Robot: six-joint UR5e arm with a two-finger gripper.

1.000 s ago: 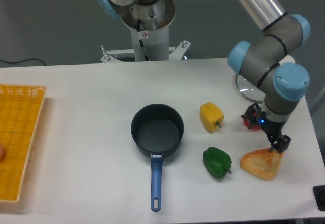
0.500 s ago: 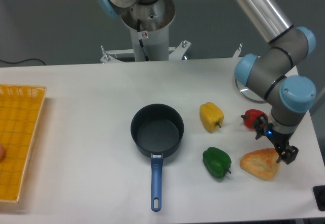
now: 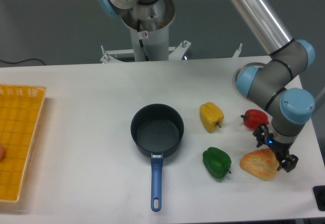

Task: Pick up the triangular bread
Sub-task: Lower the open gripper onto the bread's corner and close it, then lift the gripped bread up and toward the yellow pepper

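A: Where is the triangular bread (image 3: 260, 163)?

B: On the white counter (image 3: 91, 107), near its front right corner. It lies flat, just right of the green pepper (image 3: 217, 162) and in front of the red pepper (image 3: 255, 118).

A: And the hand (image 3: 277, 150)?

B: Low over the bread's right end, pointing down from the arm's blue-capped wrist. One dark fingertip shows at the bread's back edge, another at its right tip. They look spread on either side of that corner, but whether they press on the crust I cannot tell. The hand is open, not grasping.

A: Is the bread lifted?

B: No, it seems to rest on the counter.

A: What else is there?

B: A yellow pepper (image 3: 211, 116) sits behind the green one, well apart from the bread. A dark blue saucepan (image 3: 157, 130) stands near the middle, its blue handle pointing toward the front edge. A yellow basket (image 3: 19, 137) lies at the far left edge. The arm's base (image 3: 147, 18) rises behind the counter.
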